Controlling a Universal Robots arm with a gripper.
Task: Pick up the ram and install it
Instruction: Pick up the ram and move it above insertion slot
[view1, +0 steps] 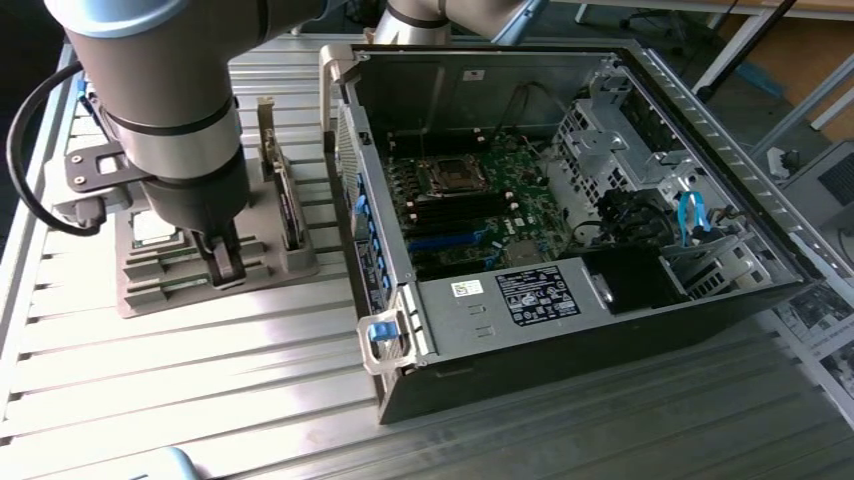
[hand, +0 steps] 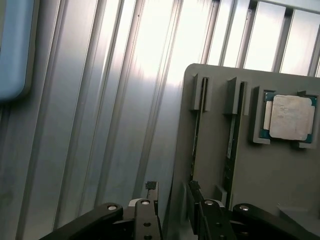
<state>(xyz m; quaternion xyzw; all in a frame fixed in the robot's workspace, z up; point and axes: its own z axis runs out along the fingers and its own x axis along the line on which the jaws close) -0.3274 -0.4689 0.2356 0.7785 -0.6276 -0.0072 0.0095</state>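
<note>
Two ram sticks stand on edge in slots of a grey holder (hand: 260, 175); the nearer ram (hand: 197, 125) is a thin dark strip, and the second ram (hand: 231, 135) is parallel beside it. My gripper (hand: 172, 192) is open just above the holder's edge. One fingertip (hand: 151, 190) hangs over the bare table and the other (hand: 193, 191) is by the end of the nearer ram, with nothing between them. In the exterior view the gripper (view1: 222, 268) points straight down onto the grey holder (view1: 160, 285), at the exterior view's left.
A square silver CPU (hand: 290, 117) lies in a pocket of the holder. An upright card (view1: 274, 175) stands in the holder beside the arm. The open computer case (view1: 561, 190) with its motherboard (view1: 474, 205) lies at the exterior view's right. A light blue object (hand: 15, 50) rests on the ribbed metal table (view1: 200, 370).
</note>
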